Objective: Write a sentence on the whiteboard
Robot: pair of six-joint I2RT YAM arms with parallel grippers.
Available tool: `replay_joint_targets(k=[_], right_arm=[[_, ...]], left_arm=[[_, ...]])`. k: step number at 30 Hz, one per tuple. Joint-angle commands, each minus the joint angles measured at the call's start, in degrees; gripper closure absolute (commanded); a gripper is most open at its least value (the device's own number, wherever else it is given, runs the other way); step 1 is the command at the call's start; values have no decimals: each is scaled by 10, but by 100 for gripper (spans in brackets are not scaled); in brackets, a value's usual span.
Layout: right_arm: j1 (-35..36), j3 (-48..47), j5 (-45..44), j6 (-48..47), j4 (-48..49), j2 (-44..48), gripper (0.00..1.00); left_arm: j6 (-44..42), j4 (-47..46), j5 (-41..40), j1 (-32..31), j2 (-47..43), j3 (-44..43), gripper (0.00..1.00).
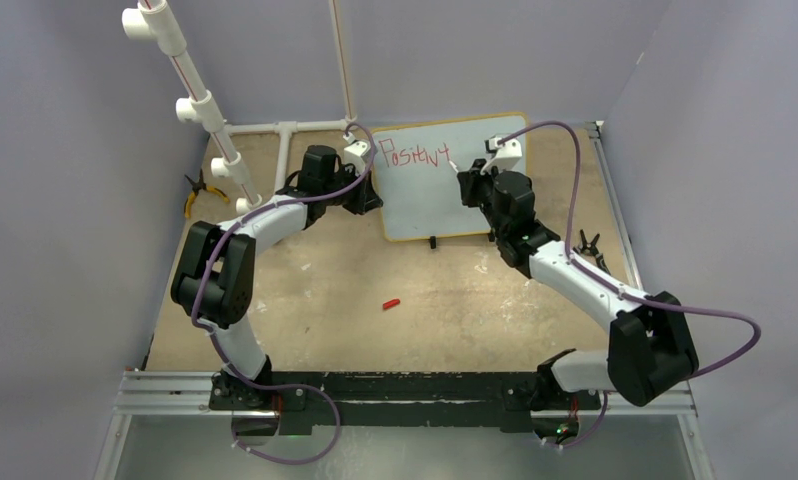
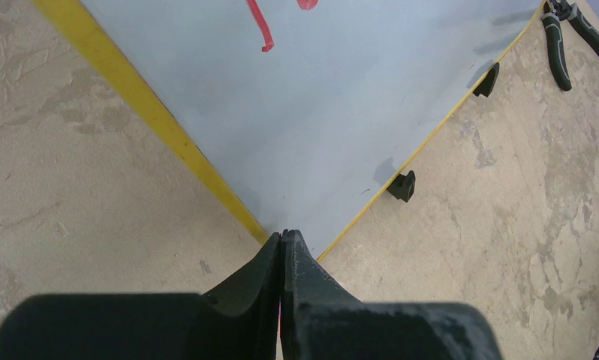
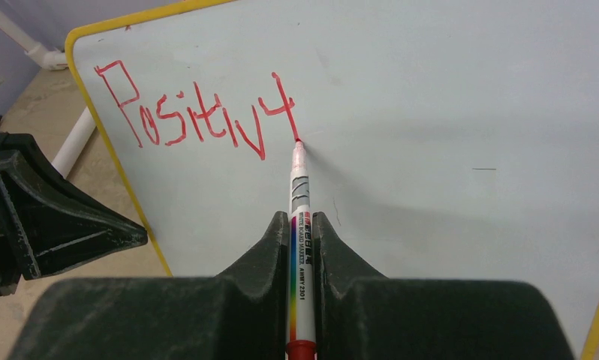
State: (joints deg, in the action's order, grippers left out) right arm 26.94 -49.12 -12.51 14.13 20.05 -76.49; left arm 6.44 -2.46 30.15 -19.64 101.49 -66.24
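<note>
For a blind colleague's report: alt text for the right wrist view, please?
The right gripper holds a whiteboard marker whose red tip touches the yellow-framed whiteboard at the end of red handwriting reading roughly "Positivy". The left gripper shows at the board's left edge.

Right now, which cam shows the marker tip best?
Right wrist: the marker, clamped in the right gripper, touches its tip to the whiteboard after the red writing. Top external shows only a small sliver; left wrist shows none.
</note>
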Motion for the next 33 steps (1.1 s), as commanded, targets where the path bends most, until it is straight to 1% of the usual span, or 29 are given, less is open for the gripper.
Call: replay_joint_targets(k=[1, 9, 22, 27, 33], right_arm=[[-1, -6, -26, 5, -2, 19, 100], [-2, -33, -25, -4, 11, 31, 100], [-2, -34, -34, -6, 24, 35, 100], [-2, -37, -30, -6, 17, 22, 100], [-2, -32, -47, -4, 7, 25, 100]], left_arm=[[2, -17, 6, 0, -20, -15, 100], [2, -16, 3, 0, -19, -16, 100], [2, -16, 2, 0, -19, -16, 100], [3, -16, 3, 0, -19, -16, 100], [3, -16, 4, 0, -19, -16, 100]])
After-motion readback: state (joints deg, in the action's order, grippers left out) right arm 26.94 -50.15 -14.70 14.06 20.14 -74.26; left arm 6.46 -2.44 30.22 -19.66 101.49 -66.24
